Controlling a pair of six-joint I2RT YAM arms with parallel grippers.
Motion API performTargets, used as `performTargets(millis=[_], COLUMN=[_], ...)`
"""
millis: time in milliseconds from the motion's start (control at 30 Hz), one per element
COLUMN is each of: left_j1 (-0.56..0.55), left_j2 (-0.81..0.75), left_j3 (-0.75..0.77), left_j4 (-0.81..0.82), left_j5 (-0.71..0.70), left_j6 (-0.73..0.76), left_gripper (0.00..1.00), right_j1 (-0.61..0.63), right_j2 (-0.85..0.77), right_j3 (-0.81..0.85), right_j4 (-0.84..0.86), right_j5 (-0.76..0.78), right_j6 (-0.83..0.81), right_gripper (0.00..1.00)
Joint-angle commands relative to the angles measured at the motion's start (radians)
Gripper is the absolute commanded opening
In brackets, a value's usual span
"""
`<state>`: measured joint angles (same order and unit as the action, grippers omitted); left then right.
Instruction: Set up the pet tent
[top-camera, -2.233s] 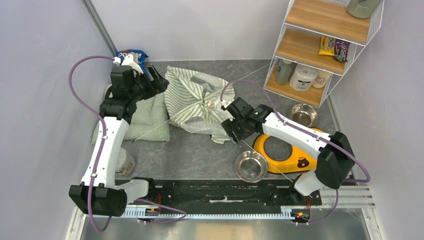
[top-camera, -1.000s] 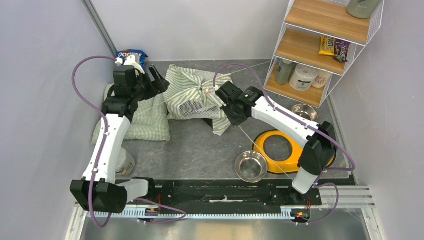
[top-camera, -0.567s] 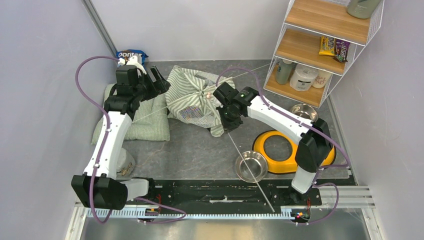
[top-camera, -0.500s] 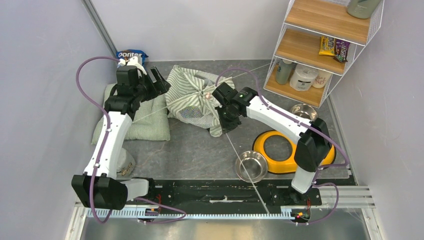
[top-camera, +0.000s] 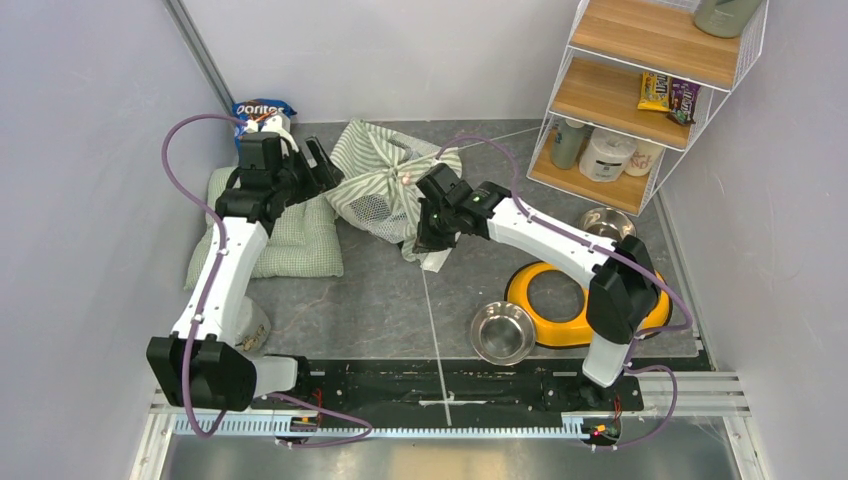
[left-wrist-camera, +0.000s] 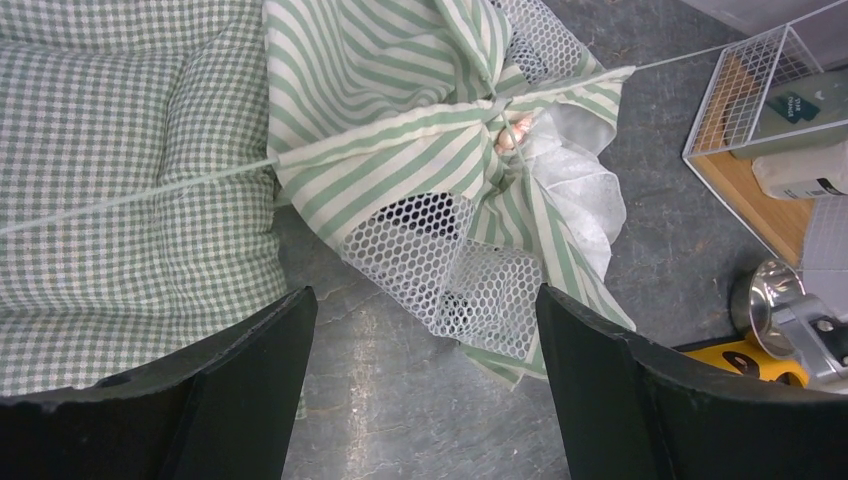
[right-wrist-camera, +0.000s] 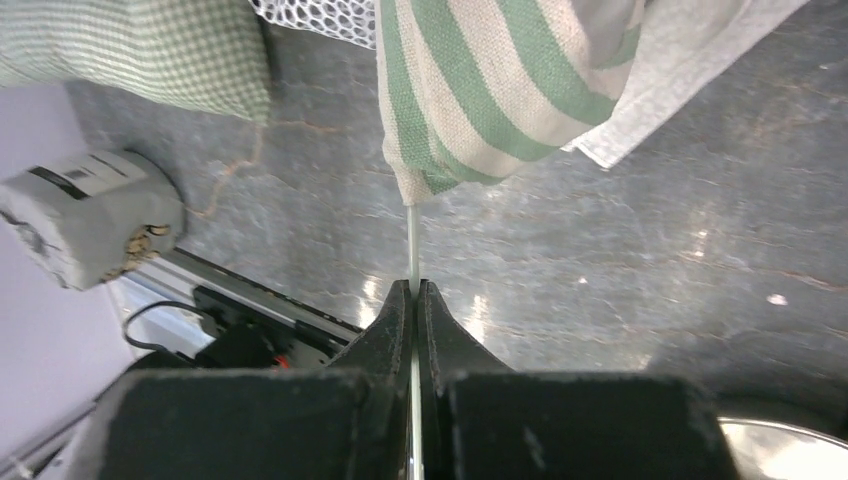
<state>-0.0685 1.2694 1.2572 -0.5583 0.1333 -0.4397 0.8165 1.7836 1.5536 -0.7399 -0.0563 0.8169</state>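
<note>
The left claw hovers wide open and empty above the pale green checked cushion, at 9 o'clock of the green-and-white striped fabric pet tent. The tent lies crumpled toward 12 o'clock on the grey surface. At its 4 o'clock edge, the right claw pinches a thin white pole emerging from a striped sleeve. In two seconds that arm has swung leftward, sweeping the pole's free end from 4 to 6 o'clock and tugging the fabric along. The tent remains flat, so erecting it looks barely begun.
</note>
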Motion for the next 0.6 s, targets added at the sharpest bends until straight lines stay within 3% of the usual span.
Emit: performTargets(millis=[0,233,367,567], left_j1=[0.003,0.003,0.002,0.002], left_j2=[0.014,-0.003,-0.018,-0.06], left_j3=[0.033,0.012,-0.016,-0.092], left_j4=[0.018,0.018,0.034,0.113], left_j5=[0.006,0.046,0.109,0.258], left_j6=[0.033,0.008,-0.002,-0.02], left_gripper=[0.87,0.86,0.86,0.84], right_j1=[0.02,0.033,0.036,0.043], right_j2=[0.012,0.05,0.069,0.013], right_j3=[0.018,0.094,0.141,0.078], right_j4=[0.141,0.175,0.222,0.376], right_j5=[0.048,0.05,0.048,0.049], right_j6=[0.132,0.136,0.031,-0.128], right_gripper=[0.0,0.0,0.0,0.0])
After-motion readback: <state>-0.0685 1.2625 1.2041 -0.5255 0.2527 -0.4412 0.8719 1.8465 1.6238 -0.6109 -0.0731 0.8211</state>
